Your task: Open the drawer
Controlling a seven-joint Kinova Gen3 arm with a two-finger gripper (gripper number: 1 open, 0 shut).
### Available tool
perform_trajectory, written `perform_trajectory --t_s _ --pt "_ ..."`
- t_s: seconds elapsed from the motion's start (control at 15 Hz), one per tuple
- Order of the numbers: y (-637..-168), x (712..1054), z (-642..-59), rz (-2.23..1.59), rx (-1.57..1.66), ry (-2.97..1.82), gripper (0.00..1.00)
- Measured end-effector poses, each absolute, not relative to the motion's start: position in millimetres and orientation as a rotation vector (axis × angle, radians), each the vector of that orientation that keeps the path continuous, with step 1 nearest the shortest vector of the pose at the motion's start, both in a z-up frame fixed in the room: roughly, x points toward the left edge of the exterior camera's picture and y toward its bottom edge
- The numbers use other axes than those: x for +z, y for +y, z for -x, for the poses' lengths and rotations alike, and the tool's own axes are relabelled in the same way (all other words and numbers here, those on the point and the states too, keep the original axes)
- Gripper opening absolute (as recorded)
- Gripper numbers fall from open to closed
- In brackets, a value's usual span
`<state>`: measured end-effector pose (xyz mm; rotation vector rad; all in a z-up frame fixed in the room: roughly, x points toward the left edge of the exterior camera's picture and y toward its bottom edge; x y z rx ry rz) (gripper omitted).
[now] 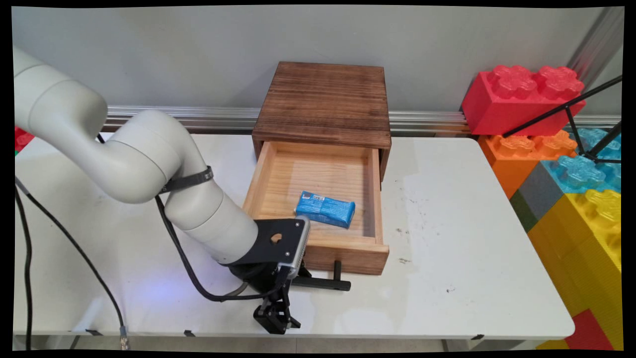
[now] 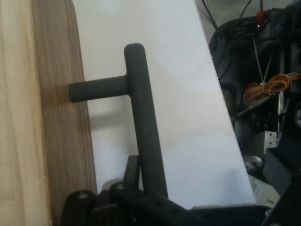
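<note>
One thing sits closest to your gripper (image 1: 278,318): the black bar handle (image 1: 323,283) on the front of the open wooden drawer (image 1: 370,199), which holds a blue packet (image 1: 325,209) lying flat with its long axis running left-right, slightly slanted. You cannot tell from either view whether the gripper is parted or closed on the bar, so any sideways swing risks jamming the drawer in the dark wooden cabinet (image 1: 323,99). The handle's long axis runs along the drawer front, near the table's (image 1: 472,223) near edge.
</note>
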<state>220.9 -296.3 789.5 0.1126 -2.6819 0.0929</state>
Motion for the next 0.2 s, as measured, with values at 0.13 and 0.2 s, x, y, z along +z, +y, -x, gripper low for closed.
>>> perform_trajectory --t_s 0.13,0.2 --pt "-294.6 791.7 -220.8 -0.116 0.097 -2.677 1.00" --pt "-293.3 793.2 -221.1 -0.117 0.099 -2.673 1.00"
